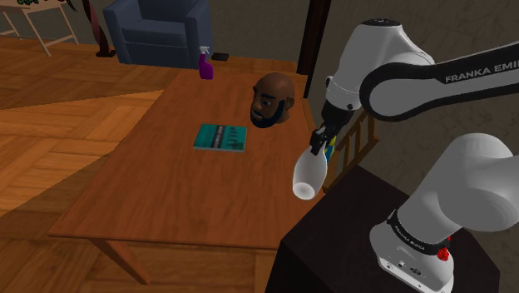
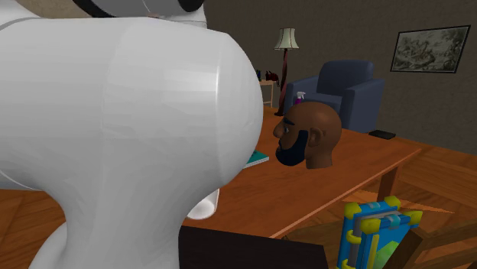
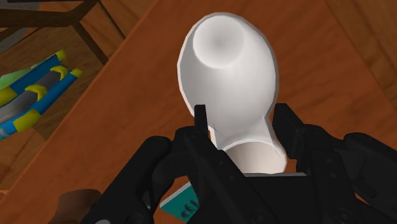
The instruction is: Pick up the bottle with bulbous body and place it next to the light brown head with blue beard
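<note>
Carry step: bottle (image 1: pixel 308 173) held in the air, not yet placed.
Both fingers (image 3: pixel 201 121) clamp the white bottle's neck, its body hanging past them above the surface (image 1: pixel 166 191) edge; head (image 1: pixel 272 98) well apart from fingers. Next, likely: carry over, lower beside head, release.

I read "FRANKA EMI" in white on the arm (image 1: pixel 466 79), cut off at the frame's right edge. The lettering on the book (image 1: pixel 220 137) on the worktop is beyond me.

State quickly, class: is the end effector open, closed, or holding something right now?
The end effector is closed on the white bottle, clasping its neck.
</note>
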You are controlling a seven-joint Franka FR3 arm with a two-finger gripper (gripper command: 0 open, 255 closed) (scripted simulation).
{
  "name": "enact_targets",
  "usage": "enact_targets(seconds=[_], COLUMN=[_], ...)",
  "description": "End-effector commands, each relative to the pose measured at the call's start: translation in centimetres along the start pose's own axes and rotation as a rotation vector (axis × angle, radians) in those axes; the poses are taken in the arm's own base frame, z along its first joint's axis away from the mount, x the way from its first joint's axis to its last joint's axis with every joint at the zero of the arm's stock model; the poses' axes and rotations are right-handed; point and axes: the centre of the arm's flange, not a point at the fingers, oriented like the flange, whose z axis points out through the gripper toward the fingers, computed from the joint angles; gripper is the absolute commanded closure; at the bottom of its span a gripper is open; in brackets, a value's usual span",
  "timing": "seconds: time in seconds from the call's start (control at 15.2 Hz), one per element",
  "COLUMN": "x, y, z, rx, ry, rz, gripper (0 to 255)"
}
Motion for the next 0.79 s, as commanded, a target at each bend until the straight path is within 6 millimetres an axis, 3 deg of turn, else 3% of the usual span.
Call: enact_targets(seconds=[0.0,0.73], x=[0.1,0.6], y=[0.0,0.1], z=[-1.2,-7.0], rx=[0.0,0.0], ry=[0.0,0.0], rz=[0.0,0.0], gripper=[255,255])
